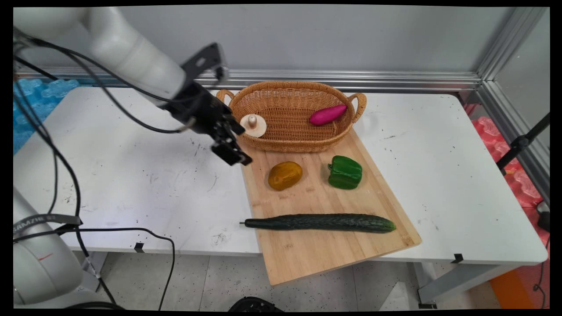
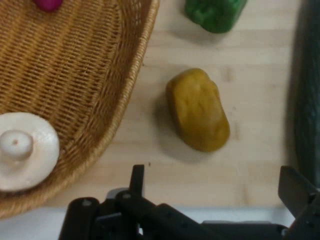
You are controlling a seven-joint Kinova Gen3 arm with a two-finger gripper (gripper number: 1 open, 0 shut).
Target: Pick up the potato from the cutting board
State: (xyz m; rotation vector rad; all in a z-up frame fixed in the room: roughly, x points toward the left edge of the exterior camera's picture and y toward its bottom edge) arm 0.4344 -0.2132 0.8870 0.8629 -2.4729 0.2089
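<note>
My gripper [image 1: 235, 153] hangs open over the left edge of the wooden cutting board [image 1: 325, 245], just in front of the wicker basket [image 1: 281, 142]. In the hand view its fingers [image 2: 137, 180] stand wide apart with nothing between them. Nearest to it lies a yellow-brown potato [image 1: 285, 175] [image 2: 198, 110] on the board. A white mushroom [image 1: 253, 125] [image 2: 22, 150] lies upside down in the basket's left end, and a pink sweet potato [image 1: 328, 114] lies at its right. A green bell pepper [image 1: 345, 172] [image 2: 215, 12] and a long cucumber [image 1: 320, 222] rest on the board.
The board overhangs the white table's [image 1: 131, 184] front edge. Black cables hang from the arm at the left. An aluminium frame rail runs along the wall behind the basket.
</note>
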